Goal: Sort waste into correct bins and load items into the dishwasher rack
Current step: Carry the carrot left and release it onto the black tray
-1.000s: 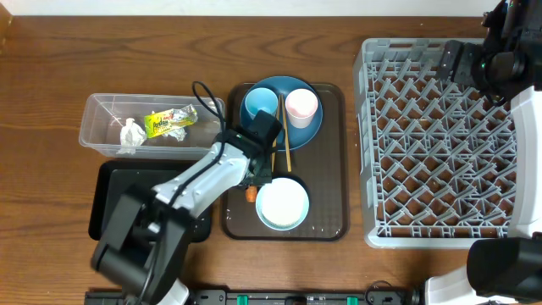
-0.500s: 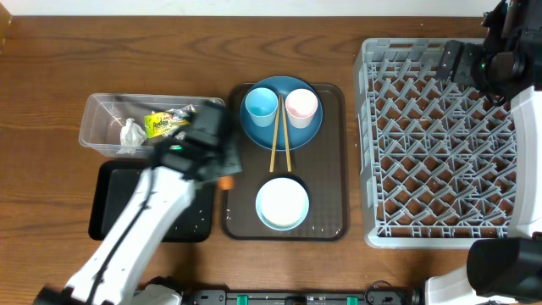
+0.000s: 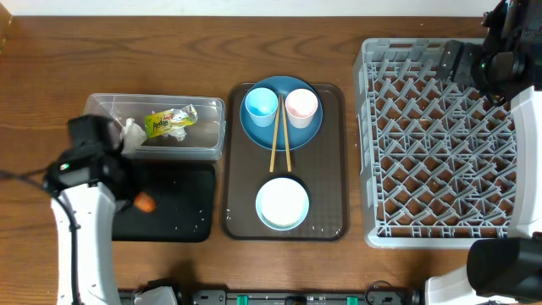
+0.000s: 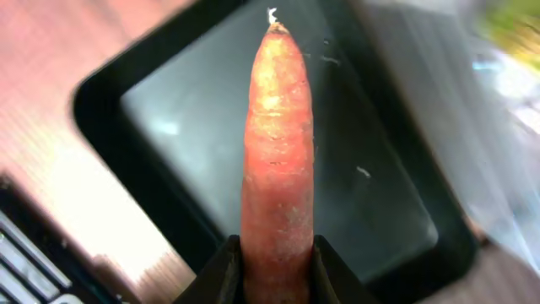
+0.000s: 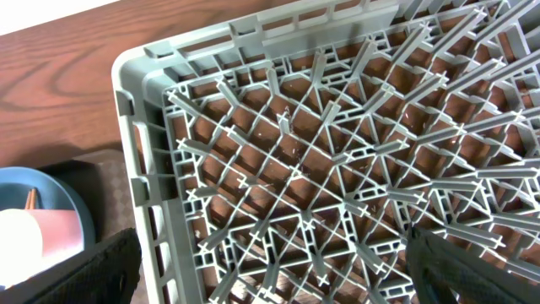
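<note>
My left gripper [image 4: 272, 266] is shut on the orange carrot [image 4: 277, 152] and holds it over the black tray [image 4: 211, 110]; overhead the carrot [image 3: 146, 202] shows over the tray's left part [image 3: 182, 203]. The clear tub [image 3: 207, 127] holds the white tissue [image 3: 131, 134] and the yellow-green wrapper [image 3: 169, 123]. On the blue plate [image 3: 301, 131] stand the light-blue cup [image 3: 261, 105] and the pink cup [image 3: 301, 105]; the chopsticks [image 3: 279, 135] lie across it. The white bowl [image 3: 282, 203] sits below. My right gripper [image 5: 270, 270] is open above the grey rack [image 3: 440, 144].
The plate and bowl rest on a dark brown serving tray [image 3: 330, 195] in the middle. The rack [image 5: 337, 127] fills the right wrist view, with the pink cup [image 5: 55, 236] at its left edge. White specks lie on the black tray.
My left arm swung left from the brown tray, carrying the carrot across to over the black tray. The right arm has not moved.
</note>
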Tool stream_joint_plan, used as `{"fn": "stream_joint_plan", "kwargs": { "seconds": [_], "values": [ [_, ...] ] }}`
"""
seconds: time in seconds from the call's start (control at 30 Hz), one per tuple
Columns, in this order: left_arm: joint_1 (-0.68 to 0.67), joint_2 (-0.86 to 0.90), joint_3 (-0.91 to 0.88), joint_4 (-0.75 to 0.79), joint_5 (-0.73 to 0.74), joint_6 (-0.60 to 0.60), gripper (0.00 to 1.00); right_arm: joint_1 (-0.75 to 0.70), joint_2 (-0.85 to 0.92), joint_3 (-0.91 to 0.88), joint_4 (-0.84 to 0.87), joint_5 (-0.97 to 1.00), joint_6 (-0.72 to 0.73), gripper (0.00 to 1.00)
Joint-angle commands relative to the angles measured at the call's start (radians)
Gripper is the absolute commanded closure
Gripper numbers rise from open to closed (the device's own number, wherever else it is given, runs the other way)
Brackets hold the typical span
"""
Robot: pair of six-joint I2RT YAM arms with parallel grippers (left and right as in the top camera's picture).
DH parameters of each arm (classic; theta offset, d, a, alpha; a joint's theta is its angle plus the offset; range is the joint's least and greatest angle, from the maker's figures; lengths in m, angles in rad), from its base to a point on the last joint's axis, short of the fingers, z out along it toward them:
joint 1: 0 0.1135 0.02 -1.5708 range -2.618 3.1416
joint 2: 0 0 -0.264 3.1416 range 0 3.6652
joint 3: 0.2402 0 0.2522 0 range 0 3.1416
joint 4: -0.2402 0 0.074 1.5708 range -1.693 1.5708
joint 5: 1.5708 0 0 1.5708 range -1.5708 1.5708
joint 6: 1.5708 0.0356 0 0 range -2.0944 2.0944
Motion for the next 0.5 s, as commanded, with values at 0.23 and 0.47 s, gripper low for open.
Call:
{"fn": "stream_joint_plan", "kwargs": {
  "seconds": [0.23,0.47],
  "values": [
    [0.148,0.009,-0.253,0.158,-0.015,-0.103,0.78,-0.003,-0.002,0.017,0.002,-0.001,0.007,0.01],
    [0.148,0.012,-0.258,0.174,-0.015,-0.098,0.55,-0.003,-0.002,0.017,0.002,-0.001,0.007,0.01]
  ]
}}
